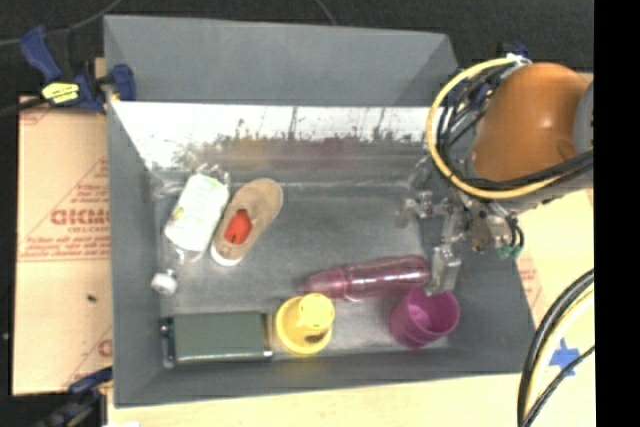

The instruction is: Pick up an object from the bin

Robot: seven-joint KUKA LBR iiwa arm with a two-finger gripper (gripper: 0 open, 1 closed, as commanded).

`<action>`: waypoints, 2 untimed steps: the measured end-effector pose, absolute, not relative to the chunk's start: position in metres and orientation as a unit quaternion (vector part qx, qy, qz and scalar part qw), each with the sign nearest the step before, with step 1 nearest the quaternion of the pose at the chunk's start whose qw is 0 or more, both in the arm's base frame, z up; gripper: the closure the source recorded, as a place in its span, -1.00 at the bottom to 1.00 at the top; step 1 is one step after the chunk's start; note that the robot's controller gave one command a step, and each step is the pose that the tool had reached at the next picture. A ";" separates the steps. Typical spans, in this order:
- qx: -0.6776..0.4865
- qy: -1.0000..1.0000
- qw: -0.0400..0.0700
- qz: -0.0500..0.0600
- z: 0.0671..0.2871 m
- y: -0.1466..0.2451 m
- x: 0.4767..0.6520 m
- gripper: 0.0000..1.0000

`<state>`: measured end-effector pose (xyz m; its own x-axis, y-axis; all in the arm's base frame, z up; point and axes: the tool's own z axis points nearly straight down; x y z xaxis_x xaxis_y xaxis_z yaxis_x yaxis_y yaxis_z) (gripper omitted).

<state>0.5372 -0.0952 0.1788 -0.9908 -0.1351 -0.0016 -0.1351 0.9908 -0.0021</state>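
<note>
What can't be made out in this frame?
Camera view: the pink tube, whose right end is covered by the gripper.
Camera view: whether the gripper touches the purple cup just below it.
Camera view: the small white thing beside the white bottle, too small to identify.
Camera view: the dark flat box in the bin's lower left corner, too blurred to read.

Grey bin (330, 225) holds bottle (196, 210), shoe (247, 218), pink tube (365, 278), purple cup (424, 318), yellow cup (303, 324), dark box (216, 337).
</note>
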 end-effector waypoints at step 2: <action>-0.063 0.998 0.003 -0.001 0.081 -0.074 0.513 -1.00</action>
